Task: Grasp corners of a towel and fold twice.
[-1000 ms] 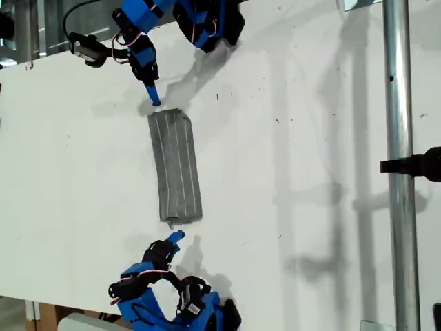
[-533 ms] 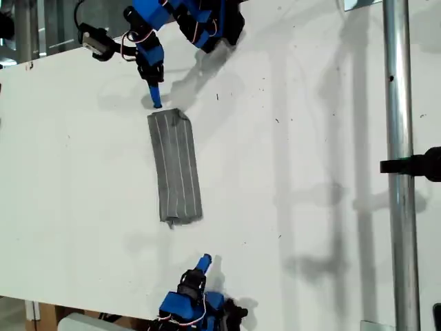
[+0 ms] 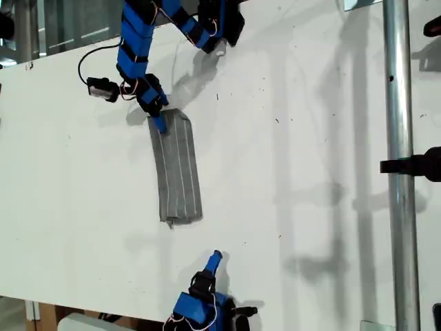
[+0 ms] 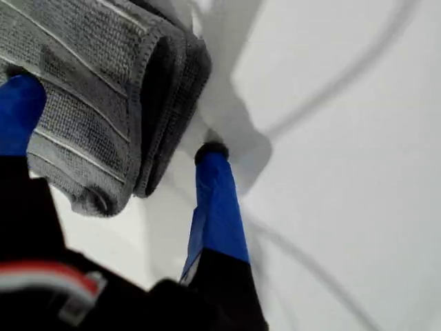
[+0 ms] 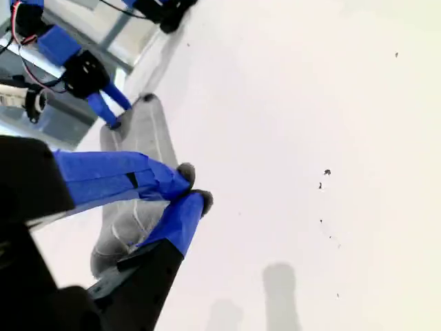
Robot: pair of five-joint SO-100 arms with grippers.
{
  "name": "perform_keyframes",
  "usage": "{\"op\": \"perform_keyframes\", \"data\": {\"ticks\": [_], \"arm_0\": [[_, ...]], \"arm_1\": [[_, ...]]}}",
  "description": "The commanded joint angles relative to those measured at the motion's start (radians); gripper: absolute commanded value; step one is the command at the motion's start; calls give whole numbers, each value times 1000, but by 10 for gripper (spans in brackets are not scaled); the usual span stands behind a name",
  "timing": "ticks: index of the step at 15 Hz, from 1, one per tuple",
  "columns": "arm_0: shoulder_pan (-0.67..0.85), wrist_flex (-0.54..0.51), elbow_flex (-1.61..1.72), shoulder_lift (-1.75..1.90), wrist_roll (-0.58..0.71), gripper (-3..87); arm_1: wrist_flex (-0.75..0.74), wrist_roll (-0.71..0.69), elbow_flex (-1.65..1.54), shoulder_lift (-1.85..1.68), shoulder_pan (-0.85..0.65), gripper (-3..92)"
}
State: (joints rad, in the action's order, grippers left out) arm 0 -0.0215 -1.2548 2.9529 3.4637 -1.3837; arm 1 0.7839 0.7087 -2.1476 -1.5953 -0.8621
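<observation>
Towel (image 3: 178,167), soft, limp and folded narrow mid-table, wants pinching at its layered corner (image 4: 103,196), where my first gripper (image 4: 114,117) straddles it open; my second gripper (image 5: 193,186), clenched empty, sits clear.

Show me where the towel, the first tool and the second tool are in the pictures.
towel (image 3: 178,169), exterior view, middle of the folded strip.
my first tool (image 4: 117,124), first wrist view, midway between its open fingertips, at the towel's end.
my second tool (image 5: 191,186), second wrist view, between its closed fingertips.
</observation>
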Motion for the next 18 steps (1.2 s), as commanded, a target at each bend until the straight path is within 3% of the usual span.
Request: {"op": "perform_keyframes", "data": {"ticks": [1,4,5,6,8,9,11,14,16,18], "arm_0": [[-6,23,15,8,-29,21],[-9,21,29,8,-41,25],[-11,21,28,8,-41,25],[-15,21,28,8,-43,25],[-20,21,28,8,-44,25],[-21,21,28,8,-43,25],[-15,26,29,8,-34,25],[-14,31,29,8,-21,25],[-18,34,28,8,-17,26],[-38,29,26,8,-23,25]], "arm_1": [[8,3,183,101,35,430],[-6,3,313,202,124,363],[-11,3,348,221,147,311],[12,15,371,229,161,148],[109,17,370,181,175,115],[187,18,350,127,178,22],[278,44,192,-107,190,-2],[683,181,127,-383,173,-2],[876,279,107,-479,202,-2],[942,414,137,-477,324,-3]]}}
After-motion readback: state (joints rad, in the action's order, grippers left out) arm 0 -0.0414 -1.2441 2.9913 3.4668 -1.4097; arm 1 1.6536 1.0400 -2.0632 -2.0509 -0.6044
